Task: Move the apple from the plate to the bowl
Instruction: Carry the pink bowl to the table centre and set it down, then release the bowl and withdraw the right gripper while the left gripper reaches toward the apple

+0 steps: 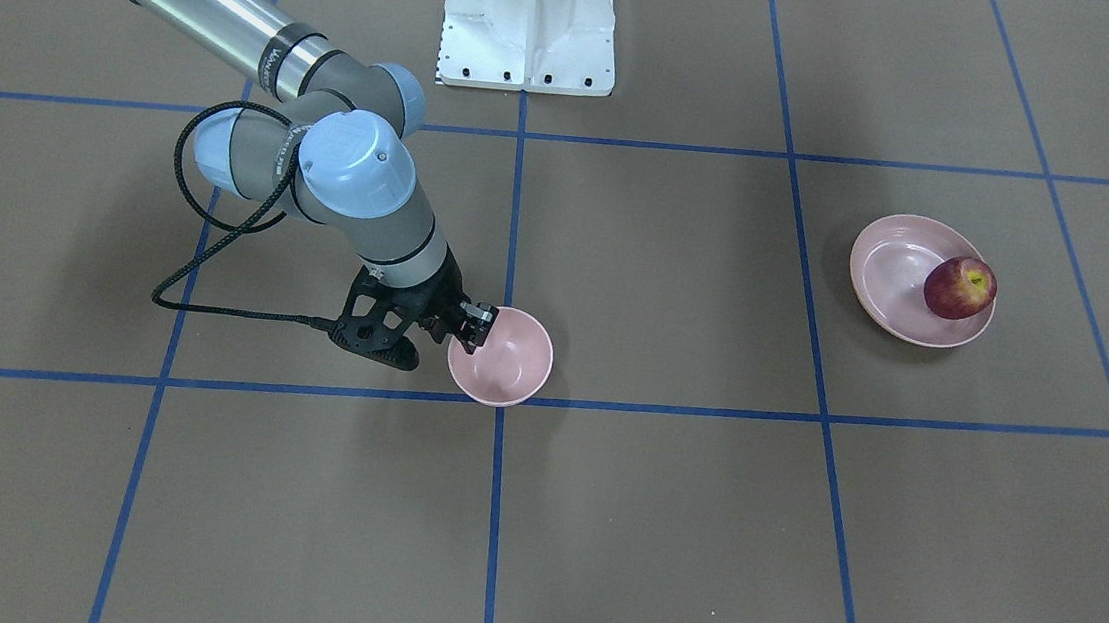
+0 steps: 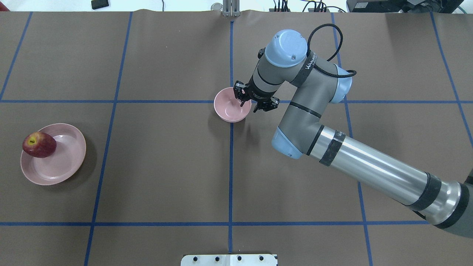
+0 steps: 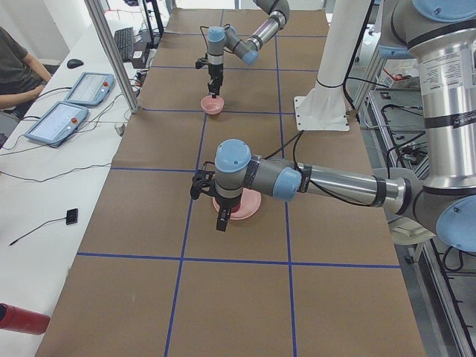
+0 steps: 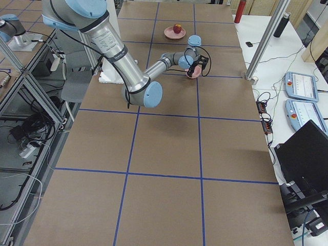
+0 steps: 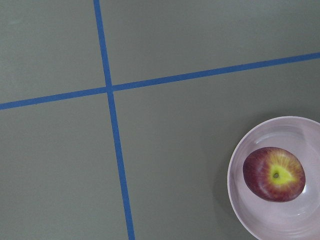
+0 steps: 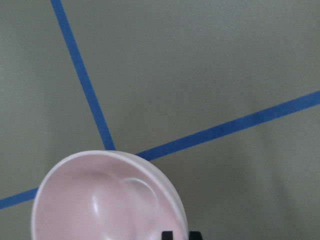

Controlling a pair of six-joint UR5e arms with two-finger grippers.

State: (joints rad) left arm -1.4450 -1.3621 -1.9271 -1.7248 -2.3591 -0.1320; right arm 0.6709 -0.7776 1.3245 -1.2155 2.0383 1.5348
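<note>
While right fingers (image 1: 475,328) open at the bowl's rim, the apple (image 1: 960,288) hugs the plate (image 1: 894,271)'s edge.

Right hand (image 3: 213,93) at pink bowl (image 3: 213,107) rim.

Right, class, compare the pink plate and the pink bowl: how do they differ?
The plate is wide and shallow; the bowl is smaller and deeper. The plate holds the apple; the bowl is empty. The plate lies far to the robot's left; the bowl sits mid-table with the right hand at its rim. Both are round, glossy pale pink.
</note>
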